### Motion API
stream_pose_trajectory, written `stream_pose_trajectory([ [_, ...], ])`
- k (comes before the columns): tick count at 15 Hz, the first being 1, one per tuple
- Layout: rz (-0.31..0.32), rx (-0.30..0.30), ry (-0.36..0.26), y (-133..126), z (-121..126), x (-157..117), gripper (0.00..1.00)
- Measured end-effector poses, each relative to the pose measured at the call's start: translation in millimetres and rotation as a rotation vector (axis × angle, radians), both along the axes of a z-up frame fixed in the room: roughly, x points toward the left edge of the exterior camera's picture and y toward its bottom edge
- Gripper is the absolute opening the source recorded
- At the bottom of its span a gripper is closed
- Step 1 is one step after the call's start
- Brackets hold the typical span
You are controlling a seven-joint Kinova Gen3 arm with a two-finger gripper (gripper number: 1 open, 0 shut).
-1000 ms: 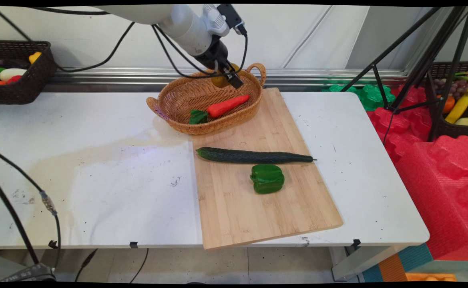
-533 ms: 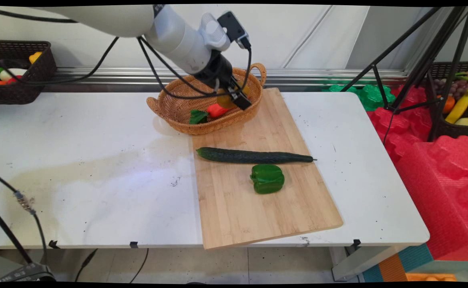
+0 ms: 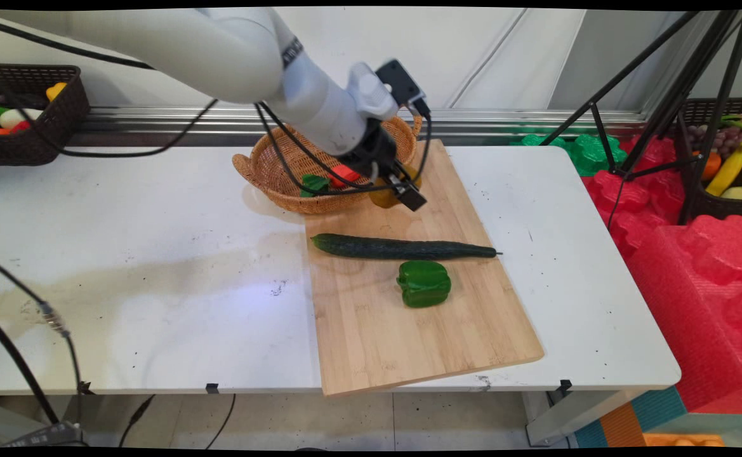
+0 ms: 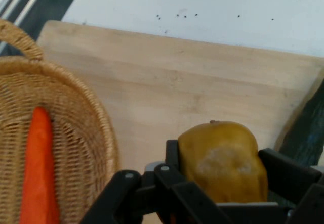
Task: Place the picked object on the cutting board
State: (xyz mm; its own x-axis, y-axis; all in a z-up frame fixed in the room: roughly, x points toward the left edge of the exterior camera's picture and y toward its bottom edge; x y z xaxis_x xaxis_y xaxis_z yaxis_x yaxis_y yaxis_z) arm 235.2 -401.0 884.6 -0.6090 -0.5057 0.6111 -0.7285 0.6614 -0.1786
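- Above the far end of the cutting board [image 3: 409, 279], just past the rim of the wicker basket [image 3: 269, 174], the claw [image 3: 402, 190] is hanging over the counter [image 3: 155, 266], clamped on a yellow-brown fruit [image 4: 223, 161].
- The hand view is showing that fruit wedged between the two black fingers [image 4: 288, 171], with bare board beneath it, though I cannot tell which kind it is.
- In the basket, a red-orange carrot [image 4: 38, 168] with green leaves [image 3: 313, 184] is lying along the bottom, partly hidden by the arm in the main view.
- Nearer the camera on the board, a long dark cucumber [image 3: 402, 247] is lying crosswise, and a green bell pepper [image 3: 423, 283] is sitting just beside it on the near side.
- The fruit is sitting apart from the cucumber, with open board between them.
- Dark baskets of other produce are standing at the far left [image 3: 28, 114] and far right [image 3: 726, 158], well apart from the claw.
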Motion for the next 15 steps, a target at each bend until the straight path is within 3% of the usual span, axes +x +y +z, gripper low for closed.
stream_pose_trajectory([
  [8,-0.007,0.029,0.014,-55,-53,-29,0.00],
  [15,-0.017,0.071,0.017,-77,-93,-39,0.00],
])
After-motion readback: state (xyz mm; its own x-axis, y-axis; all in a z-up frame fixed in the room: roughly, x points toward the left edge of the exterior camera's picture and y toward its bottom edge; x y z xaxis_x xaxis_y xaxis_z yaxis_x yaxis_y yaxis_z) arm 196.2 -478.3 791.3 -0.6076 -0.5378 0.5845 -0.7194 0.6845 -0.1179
